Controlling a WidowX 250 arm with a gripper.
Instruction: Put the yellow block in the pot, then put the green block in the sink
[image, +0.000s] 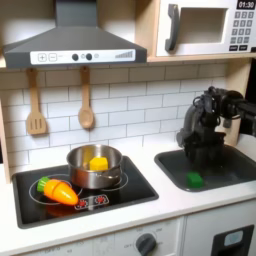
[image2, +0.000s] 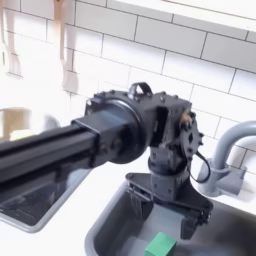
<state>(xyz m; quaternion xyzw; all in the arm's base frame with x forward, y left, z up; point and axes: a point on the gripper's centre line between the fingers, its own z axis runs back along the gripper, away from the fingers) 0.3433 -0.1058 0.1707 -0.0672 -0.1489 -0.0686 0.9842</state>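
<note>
The yellow block (image: 98, 162) lies inside the steel pot (image: 80, 170) on the stove in the first exterior view. The green block (image: 194, 179) rests on the floor of the dark grey sink (image: 228, 168); in the second exterior view the green block (image2: 158, 245) sits at the bottom edge. My gripper (image: 203, 155) hangs over the sink, a little above the green block and apart from it. In the second exterior view the gripper (image2: 163, 208) is open, with its black fingers (image2: 190, 222) spread and nothing between them.
An orange toy carrot (image: 57, 190) lies on the black stovetop (image: 120, 195) left of the pot. Two wooden utensils (image: 86, 105) hang on the tiled wall. The grey faucet (image2: 226, 165) stands close behind the gripper. A microwave (image: 205, 25) sits overhead.
</note>
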